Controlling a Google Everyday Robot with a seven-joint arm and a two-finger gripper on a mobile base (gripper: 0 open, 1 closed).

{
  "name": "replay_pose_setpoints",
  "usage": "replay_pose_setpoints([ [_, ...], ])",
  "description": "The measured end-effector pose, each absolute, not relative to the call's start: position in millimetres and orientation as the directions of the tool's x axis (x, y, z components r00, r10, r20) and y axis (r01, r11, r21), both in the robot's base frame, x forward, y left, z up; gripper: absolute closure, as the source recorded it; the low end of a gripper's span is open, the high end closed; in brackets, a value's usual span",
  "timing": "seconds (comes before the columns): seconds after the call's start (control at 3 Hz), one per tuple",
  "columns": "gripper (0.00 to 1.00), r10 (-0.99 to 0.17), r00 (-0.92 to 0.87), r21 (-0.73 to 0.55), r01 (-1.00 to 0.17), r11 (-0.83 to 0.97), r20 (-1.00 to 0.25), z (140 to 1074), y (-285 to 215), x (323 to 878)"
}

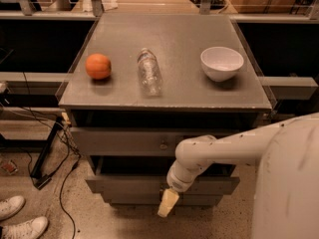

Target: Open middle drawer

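The grey cabinet has three drawers under its top. The top drawer shows a small round knob. The middle drawer sits below a dark gap, and its front stands slightly forward of the one above. My gripper, with cream fingers pointing down and left, hangs right in front of the middle drawer's centre, and the drawer's knob shows just left of my fingers. The lowest drawer shows as a narrow strip beneath.
On the cabinet top lie an orange, a clear plastic bottle on its side and a white bowl. My white arm fills the lower right. Cables and white shoes are on the floor at left.
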State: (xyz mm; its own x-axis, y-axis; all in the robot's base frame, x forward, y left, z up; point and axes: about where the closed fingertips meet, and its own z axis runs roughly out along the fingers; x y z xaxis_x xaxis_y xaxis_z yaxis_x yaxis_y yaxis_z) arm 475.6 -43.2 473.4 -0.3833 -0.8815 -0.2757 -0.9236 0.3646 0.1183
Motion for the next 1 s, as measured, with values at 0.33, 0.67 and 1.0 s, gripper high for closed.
replay_pose_setpoints([
  [0.33,0.0,-0.891,-0.394,0.159,-0.917,0.366,-0.226,443.1,-49.9,463.2],
  [0.67,0.0,-0.891,-0.397,0.163,-0.915,0.368,-0.219,444.0,-52.5,461.0],
  [1.0,0.0,-0.89,-0.407,0.174,-0.91,0.376,-0.205,441.0,-61.5,454.3],
])
